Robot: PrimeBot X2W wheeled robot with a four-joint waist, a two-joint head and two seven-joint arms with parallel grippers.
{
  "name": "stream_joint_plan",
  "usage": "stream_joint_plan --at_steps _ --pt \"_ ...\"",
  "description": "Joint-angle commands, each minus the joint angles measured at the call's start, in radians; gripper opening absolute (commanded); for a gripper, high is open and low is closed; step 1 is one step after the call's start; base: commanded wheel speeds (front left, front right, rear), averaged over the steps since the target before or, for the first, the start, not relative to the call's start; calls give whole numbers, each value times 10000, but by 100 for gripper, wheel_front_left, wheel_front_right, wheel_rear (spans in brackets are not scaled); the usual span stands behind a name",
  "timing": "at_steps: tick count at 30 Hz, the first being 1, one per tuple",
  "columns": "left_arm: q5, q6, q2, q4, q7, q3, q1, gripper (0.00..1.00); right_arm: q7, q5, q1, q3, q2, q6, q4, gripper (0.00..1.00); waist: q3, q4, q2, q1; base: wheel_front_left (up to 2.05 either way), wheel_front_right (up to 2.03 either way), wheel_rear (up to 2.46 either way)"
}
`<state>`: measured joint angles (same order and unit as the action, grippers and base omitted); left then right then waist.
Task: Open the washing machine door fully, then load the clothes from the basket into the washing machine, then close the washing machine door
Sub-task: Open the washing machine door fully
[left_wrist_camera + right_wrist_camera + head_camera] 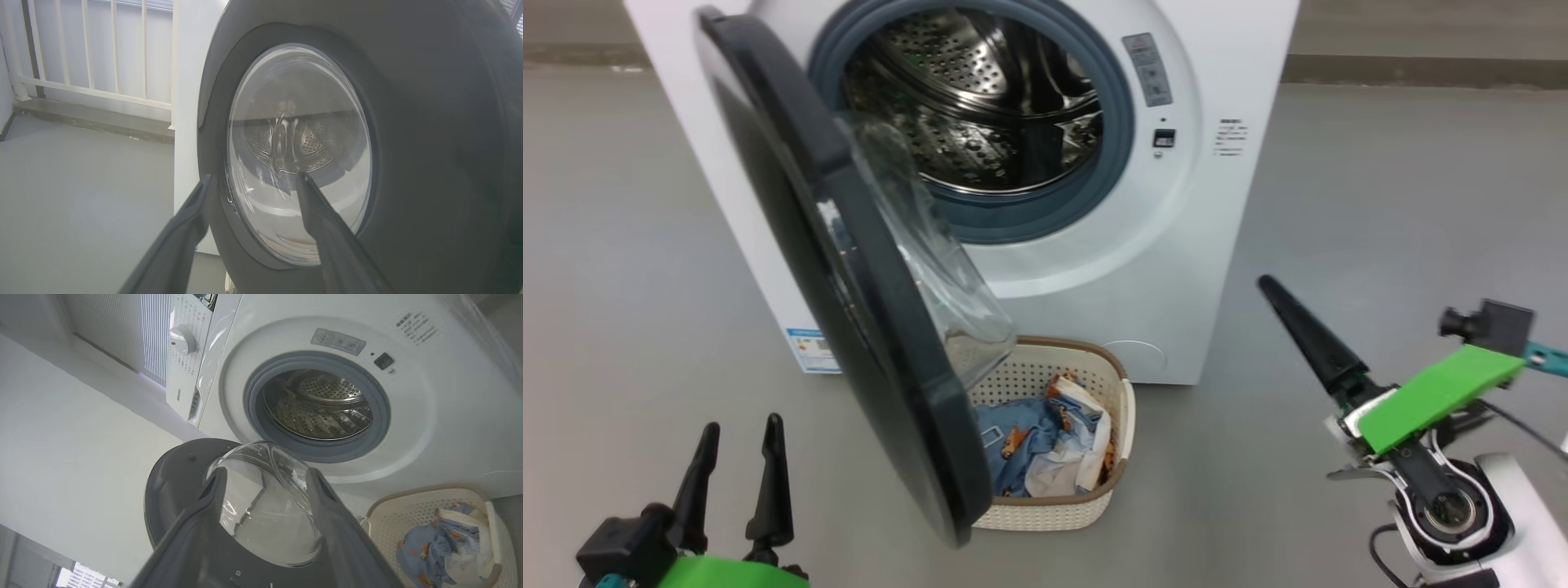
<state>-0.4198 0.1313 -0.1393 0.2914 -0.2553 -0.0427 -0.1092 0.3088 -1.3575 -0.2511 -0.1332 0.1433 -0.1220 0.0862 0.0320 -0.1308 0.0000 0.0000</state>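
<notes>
The white washing machine faces me with its steel drum exposed. The washing machine door stands swung out towards me, its glass bowl facing right. Below it the basket sits on the floor against the machine, half hidden by the door, holding the clothes. My left gripper is open at the lower left, left of the door; its wrist view faces the door's outer side. My right gripper is open and empty, right of the basket. It points at the door's glass, with the basket beside it.
Grey floor spreads on both sides of the machine. A white railing on a low ledge stands behind the machine's left. A control knob tops the machine's front, and a blue label is stuck low on its left side.
</notes>
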Motion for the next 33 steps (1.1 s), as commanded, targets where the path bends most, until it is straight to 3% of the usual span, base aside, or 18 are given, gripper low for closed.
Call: stream_joint_plan --at_steps 1,13,21,33 --pt "158 -6 -201 -356 -65 399 -33 100 -1011 886 63 -274 327 -87 -300 100 -32 374 0 0 0 0 0" --pt "225 -6 -142 -499 -65 540 93 100 -4970 5034 702 -680 1181 -87 557 100 -18 850 0 0 0 0 0" --pt "278 -6 -84 -618 -65 628 175 100 -5632 6741 1128 -323 1175 -87 1209 100 -27 1008 0 0 0 0 0" --pt "259 -6 -154 -664 -65 560 125 100 -5703 8917 1293 509 749 -87 1755 100 -146 1156 0 0 0 0 0"
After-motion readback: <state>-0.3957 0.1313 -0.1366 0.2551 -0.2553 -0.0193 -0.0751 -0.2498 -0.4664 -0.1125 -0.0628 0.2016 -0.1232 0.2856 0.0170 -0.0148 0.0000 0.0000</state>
